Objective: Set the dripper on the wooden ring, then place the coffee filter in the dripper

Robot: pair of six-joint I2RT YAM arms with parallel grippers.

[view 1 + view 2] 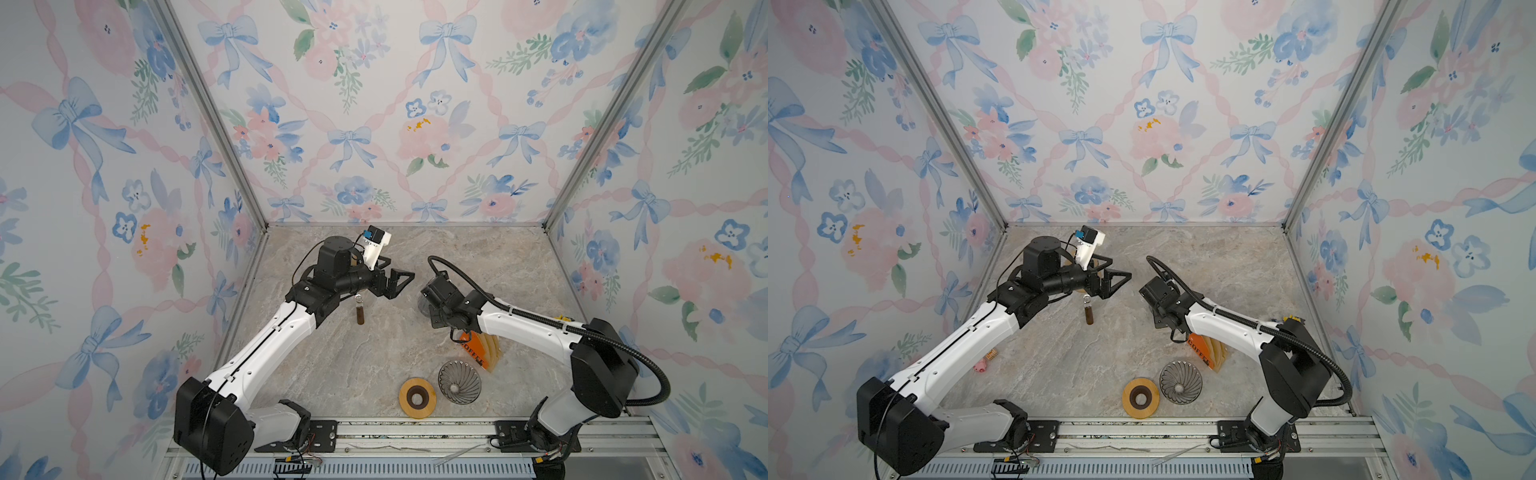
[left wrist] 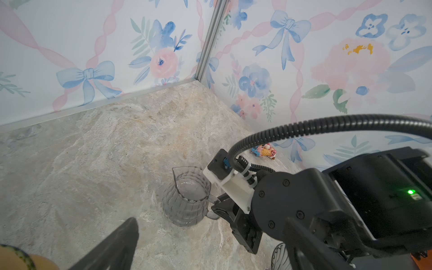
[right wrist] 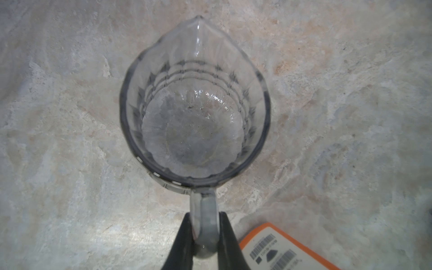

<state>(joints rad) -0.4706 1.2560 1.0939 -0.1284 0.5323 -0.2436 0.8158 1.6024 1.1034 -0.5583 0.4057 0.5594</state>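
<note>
Left jaws wide apart and empty, hovering over the bench (image 1: 353,374) near a small brown bottle (image 1: 359,312), idle. Right jaws clamped on the handle of the glass server (image 3: 194,112), which looks to be standing on the bench. My read: this is server setup and the filter step isn't started. Wooden collar (image 1: 417,397) and ribbed glass dripper (image 1: 459,381) sit side by side near the front edge, dripper empty. Coffee filters (image 1: 494,347) are in the orange pack (image 1: 473,353) just behind the dripper. Next: release the server, pinch out one filter, seat it in the cone. Thin paper, so watch for double-picks.
</note>
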